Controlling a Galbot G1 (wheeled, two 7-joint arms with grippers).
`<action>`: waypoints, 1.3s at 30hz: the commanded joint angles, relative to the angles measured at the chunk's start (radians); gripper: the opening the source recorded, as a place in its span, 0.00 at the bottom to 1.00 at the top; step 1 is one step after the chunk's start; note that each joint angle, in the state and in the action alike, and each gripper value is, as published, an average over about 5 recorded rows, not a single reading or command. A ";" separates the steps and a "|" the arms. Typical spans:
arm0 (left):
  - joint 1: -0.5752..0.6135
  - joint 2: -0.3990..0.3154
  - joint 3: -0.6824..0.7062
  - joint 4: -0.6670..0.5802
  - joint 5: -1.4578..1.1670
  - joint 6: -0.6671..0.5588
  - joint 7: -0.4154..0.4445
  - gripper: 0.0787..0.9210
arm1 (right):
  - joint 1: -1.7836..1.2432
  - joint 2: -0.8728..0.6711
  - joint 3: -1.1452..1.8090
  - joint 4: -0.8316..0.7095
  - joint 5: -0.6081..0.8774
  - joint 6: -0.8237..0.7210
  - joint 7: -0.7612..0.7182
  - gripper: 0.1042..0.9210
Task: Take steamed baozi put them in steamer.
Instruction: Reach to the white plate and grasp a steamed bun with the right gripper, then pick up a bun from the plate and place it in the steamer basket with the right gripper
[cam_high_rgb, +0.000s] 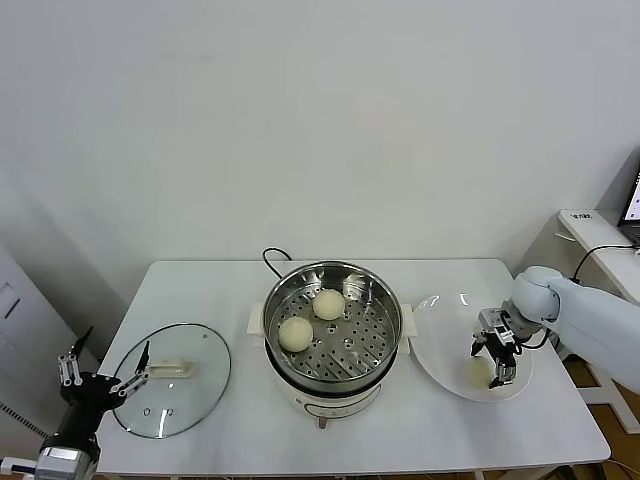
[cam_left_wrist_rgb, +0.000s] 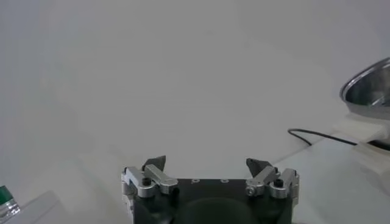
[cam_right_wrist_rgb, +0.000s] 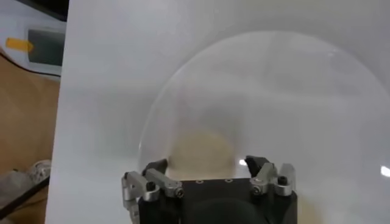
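Right claw (cam_high_rgb: 496, 368) is down over the white plate (cam_high_rgb: 440, 320) at the right end of the desk (cam_high_rgb: 200, 290), straddling one of the two buns (cam_high_rgb: 479, 370) left there. From the right wrist cam the fingers (cam_right_wrist_rgb: 157, 168) sit on either side of that bun (cam_right_wrist_rgb: 204, 149), part-way in, with the bun between them; can't tell if the pads are touching it. The bun sits on the plate (cam_right_wrist_rgb: 317, 91).

Steamer (cam_high_rgb: 332, 330) is mid-desk, basket on its white base, black cord (cam_high_rgb: 272, 258) running off the far side. Two buns inside: one (cam_high_rgb: 295, 333) at the near left of the perforated floor, one (cam_high_rgb: 328, 304) just beyond it toward the far side. They sit close together; can't tell if they touch.

Left claw (cam_high_rgb: 100, 385) is parked off the desk's near-left corner, fingers wide apart, holding nothing. The left wrist cam shows its fingertips (cam_left_wrist_rgb: 155, 163) spread, with the steamer rim (cam_left_wrist_rgb: 365, 91) and cord (cam_left_wrist_rgb: 317, 137) far off.

Glass lid (cam_high_rgb: 172, 378) lies flat on the left part of the desk, handle up, well apart from the steamer.
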 joint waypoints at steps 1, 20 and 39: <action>0.002 -0.002 -0.002 0.002 -0.001 -0.001 0.000 0.88 | -0.032 0.004 0.012 -0.008 -0.020 0.000 0.014 0.63; -0.013 -0.001 -0.001 -0.003 -0.004 0.004 -0.001 0.88 | 0.831 0.241 -0.473 0.011 0.433 0.130 -0.062 0.42; -0.013 -0.016 -0.023 0.000 -0.015 0.000 -0.002 0.88 | 0.555 0.475 -0.289 0.423 0.007 0.430 -0.083 0.42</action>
